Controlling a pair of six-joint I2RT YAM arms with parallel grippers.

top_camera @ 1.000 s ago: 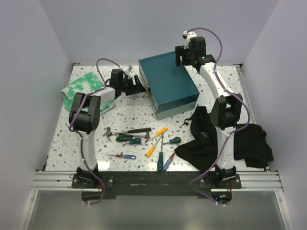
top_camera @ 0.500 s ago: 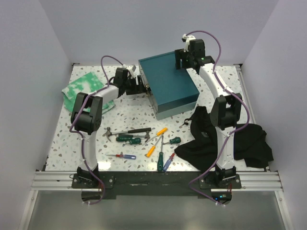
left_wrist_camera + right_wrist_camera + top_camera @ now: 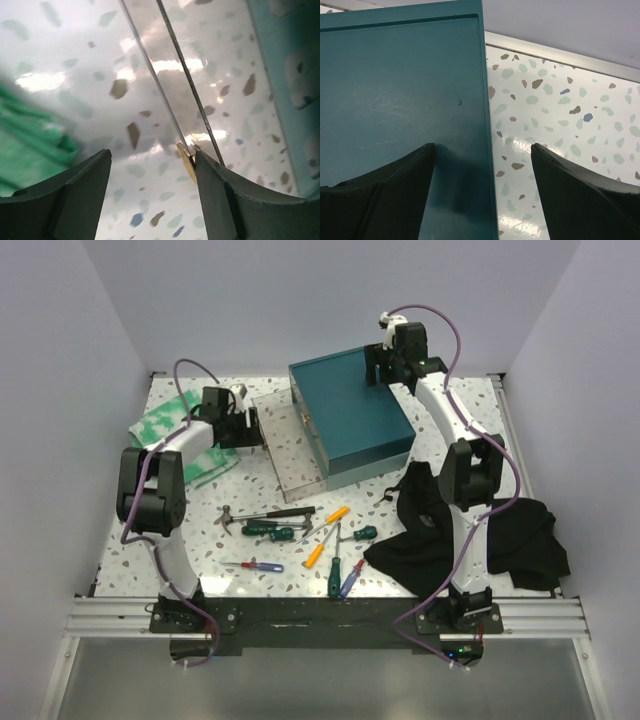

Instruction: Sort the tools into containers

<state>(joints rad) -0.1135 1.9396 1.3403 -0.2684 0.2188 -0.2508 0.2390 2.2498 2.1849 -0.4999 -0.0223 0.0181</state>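
Observation:
Several tools lie at the front middle of the table: black-handled hammers, green screwdrivers, orange screwdrivers and red-and-blue ones. A clear drawer is pulled out of the left side of the teal box. My left gripper is open at the clear drawer's left wall. In the left wrist view its right finger touches the wall's edge by a gold clasp. My right gripper is open; its jaws straddle the teal box's right edge.
A green-white cloth lies at the back left, under my left arm, and shows in the left wrist view. A black cloth lies at the front right around the right arm. White walls close in the table.
My left gripper has moved left, away from the teal box's left side. The clear drawer now shows beside the teal box. The right gripper has barely moved.

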